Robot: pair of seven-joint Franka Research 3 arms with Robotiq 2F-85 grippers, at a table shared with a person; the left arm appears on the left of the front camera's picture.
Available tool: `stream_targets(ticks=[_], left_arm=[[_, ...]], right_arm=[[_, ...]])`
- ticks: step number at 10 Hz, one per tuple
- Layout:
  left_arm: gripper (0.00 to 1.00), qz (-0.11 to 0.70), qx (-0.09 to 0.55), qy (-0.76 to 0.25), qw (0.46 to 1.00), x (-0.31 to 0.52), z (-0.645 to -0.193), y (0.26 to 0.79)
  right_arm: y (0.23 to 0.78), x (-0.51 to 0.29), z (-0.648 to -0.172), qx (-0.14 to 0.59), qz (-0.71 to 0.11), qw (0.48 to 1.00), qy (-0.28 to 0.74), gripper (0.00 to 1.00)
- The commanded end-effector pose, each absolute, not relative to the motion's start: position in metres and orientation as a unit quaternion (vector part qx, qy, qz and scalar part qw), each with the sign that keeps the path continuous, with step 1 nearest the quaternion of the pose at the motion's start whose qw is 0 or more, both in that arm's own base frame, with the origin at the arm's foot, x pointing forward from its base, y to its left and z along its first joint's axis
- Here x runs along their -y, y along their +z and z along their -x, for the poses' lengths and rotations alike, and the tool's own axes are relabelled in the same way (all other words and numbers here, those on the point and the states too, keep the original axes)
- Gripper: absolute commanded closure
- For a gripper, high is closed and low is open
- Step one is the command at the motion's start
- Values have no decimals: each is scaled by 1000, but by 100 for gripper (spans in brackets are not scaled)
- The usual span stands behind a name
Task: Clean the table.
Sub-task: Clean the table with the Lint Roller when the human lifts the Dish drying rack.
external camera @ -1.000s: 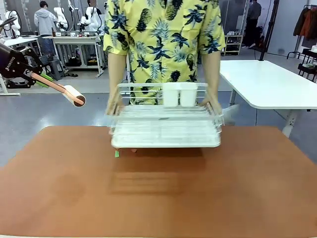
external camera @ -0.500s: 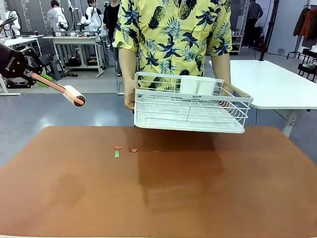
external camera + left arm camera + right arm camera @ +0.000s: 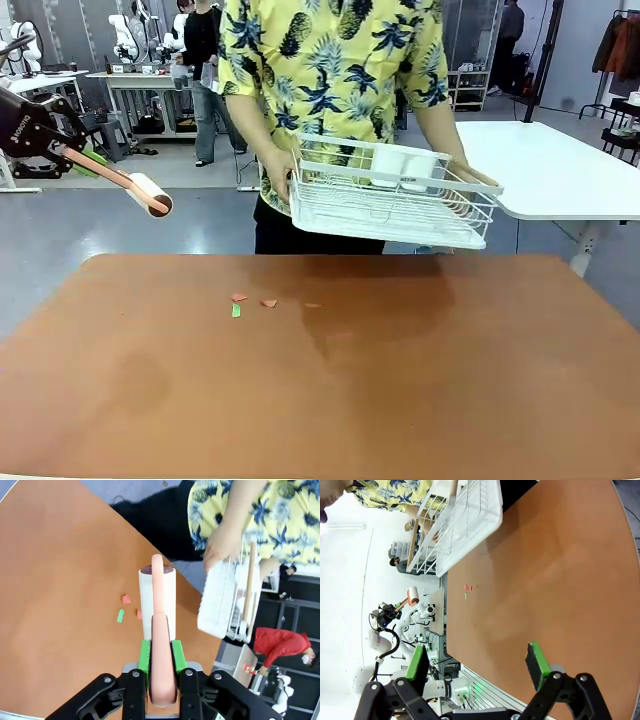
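OK, left gripper [image 3: 161, 654] is clamped on the pink handle [image 3: 163, 680] of a lint roller [image 3: 157, 597], with a green pad [image 3: 145, 656] tight against each side of it. The roller's white drum points away from the wrist. In your front view it's up in the air at the left side, clear of the tabletop.

Right gripper [image 3: 476, 664] is spread wide with nothing between its pads. It hovers above the table [image 3: 420, 400], not touching it.

The table is the reddish-brown top right in front of the robot, running across to the person at the far side. 3 reddish scraps [image 3: 268, 302] and 1 green scrap [image 3: 236, 311] lie close together on it, left of centre toward the far edge.

The person's hands [image 3: 277, 183] hold a white dish rack [image 3: 390, 205] by its 2 ends. It's lifted off the table above the far edge and slightly tilted. 2 white cups [image 3: 402, 165] stand in the rack, and its shadow falls on the top below.
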State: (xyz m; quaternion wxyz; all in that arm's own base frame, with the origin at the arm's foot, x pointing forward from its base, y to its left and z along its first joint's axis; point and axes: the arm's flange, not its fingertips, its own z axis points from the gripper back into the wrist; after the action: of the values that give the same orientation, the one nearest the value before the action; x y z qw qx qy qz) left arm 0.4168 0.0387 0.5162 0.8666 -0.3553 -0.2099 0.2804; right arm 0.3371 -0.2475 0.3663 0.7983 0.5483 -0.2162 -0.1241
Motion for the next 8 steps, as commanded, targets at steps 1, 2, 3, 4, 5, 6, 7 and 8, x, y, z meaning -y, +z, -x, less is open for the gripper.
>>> stream_targets(ticks=[1, 2, 3, 4, 5, 6, 7, 8], left_arm=[[79, 301, 163, 199, 918, -37, -424, 563], [79, 259, 83, 115, 955, -33, -438, 576], [79, 236, 60, 57, 968, -28, -459, 572], [79, 214, 47, 10, 976, -23, -478, 553], [79, 229, 47, -11, 972, -21, -489, 537], [79, 238, 37, -25, 970, -18, -495, 518], [79, 241, 44, -28, 969, -13, -499, 500], [79, 248, 39, -12, 968, -8, -503, 484]], right_arm=[[369, 246, -337, 218, -549, 797, -127, 0], [369, 246, -337, 218, -549, 797, -127, 0], [369, 246, -337, 218, -549, 797, -127, 0], [369, 246, -337, 218, -549, 797, -127, 0], [369, 246, -337, 218, -549, 797, -127, 0], [369, 246, -337, 218, -549, 797, -127, 0], [369, 246, -337, 218, -549, 797, -127, 0], [369, 246, -337, 218, -549, 797, -127, 0]])
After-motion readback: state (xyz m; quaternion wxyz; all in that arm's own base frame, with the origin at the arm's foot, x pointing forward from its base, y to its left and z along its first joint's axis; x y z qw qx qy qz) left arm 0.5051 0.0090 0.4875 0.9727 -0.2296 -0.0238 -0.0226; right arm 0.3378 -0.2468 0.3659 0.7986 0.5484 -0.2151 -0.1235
